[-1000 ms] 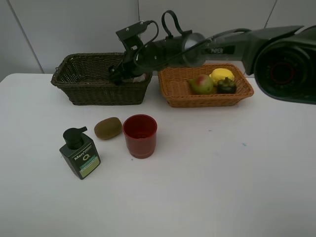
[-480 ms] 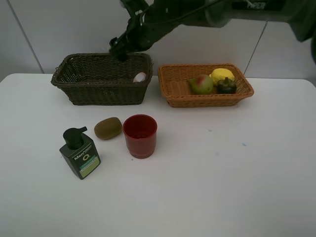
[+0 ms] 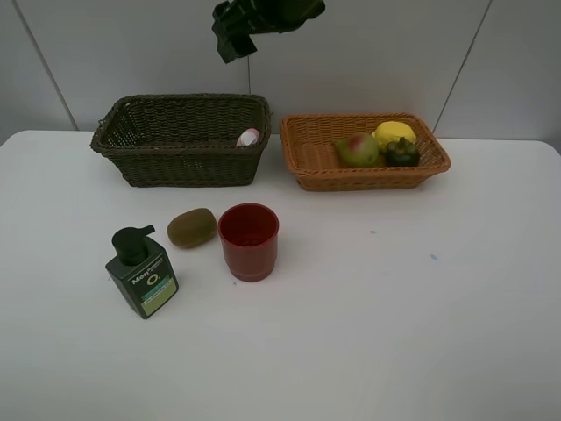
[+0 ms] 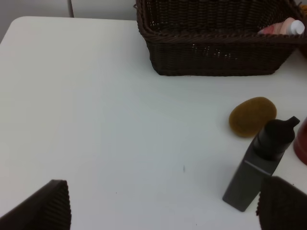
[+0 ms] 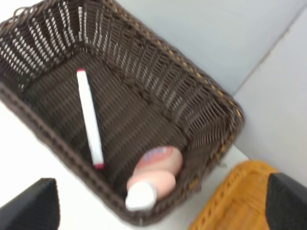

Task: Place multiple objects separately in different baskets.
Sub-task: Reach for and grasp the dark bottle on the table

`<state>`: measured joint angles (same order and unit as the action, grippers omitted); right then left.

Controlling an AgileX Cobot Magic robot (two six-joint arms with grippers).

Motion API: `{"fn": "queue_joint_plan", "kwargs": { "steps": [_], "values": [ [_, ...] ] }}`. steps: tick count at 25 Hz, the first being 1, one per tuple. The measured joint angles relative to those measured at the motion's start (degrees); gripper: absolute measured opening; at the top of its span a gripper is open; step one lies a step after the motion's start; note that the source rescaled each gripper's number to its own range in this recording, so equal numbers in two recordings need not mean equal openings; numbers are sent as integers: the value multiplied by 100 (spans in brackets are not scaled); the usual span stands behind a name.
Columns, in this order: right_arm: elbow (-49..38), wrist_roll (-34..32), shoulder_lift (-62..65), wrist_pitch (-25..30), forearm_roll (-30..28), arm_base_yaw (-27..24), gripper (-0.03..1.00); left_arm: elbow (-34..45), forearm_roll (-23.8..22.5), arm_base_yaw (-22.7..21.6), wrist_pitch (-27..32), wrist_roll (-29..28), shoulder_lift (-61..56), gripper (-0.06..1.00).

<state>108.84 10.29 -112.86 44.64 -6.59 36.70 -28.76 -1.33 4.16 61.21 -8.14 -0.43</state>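
Note:
The dark basket [image 3: 184, 165] holds a pink bottle [image 3: 249, 138] and a white-pink marker [image 5: 90, 119] lying flat. High above its right end my right gripper [image 3: 230, 39] hangs open and empty. A lemon [image 3: 394, 133], a pear [image 3: 357, 150] and a mangosteen [image 3: 402, 153] lie in the tan basket [image 3: 368, 181]. On the table stand a red cup [image 3: 249, 240] and a dark green pump bottle [image 3: 142, 272], with a kiwi [image 3: 192, 227] between them. My left gripper [image 4: 163, 211] is open and empty, short of the pump bottle [image 4: 261, 163]; the exterior view does not show it.
The two baskets sit side by side at the table's far edge, against a grey wall. The white table [image 3: 394, 307] is bare on its right and front parts.
My right arm has risen from inside the dark basket to the top of the exterior view. The pink bottle stays lying in that basket. Everything else is unmoved.

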Motion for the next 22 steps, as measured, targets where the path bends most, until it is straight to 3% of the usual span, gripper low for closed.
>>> {"fn": "queue_joint_plan", "kwargs": {
  "steps": [6,10,13,19,22],
  "values": [
    [0,21,681,1051,-4,0,93,0,0,0,0,0,0,100],
    [-291,28,1244,1369,-4,0,93,0,0,0,0,0,0,100],
    [-1083,34,1922,1318,-4,0,93,0,0,0,0,0,0,100],
    [-3225,34,3722,558,-4,0,93,0,0,0,0,0,0,100],
    [-4140,34,4617,480,-4,0,93,0,0,0,0,0,0,100]
  ]
}}
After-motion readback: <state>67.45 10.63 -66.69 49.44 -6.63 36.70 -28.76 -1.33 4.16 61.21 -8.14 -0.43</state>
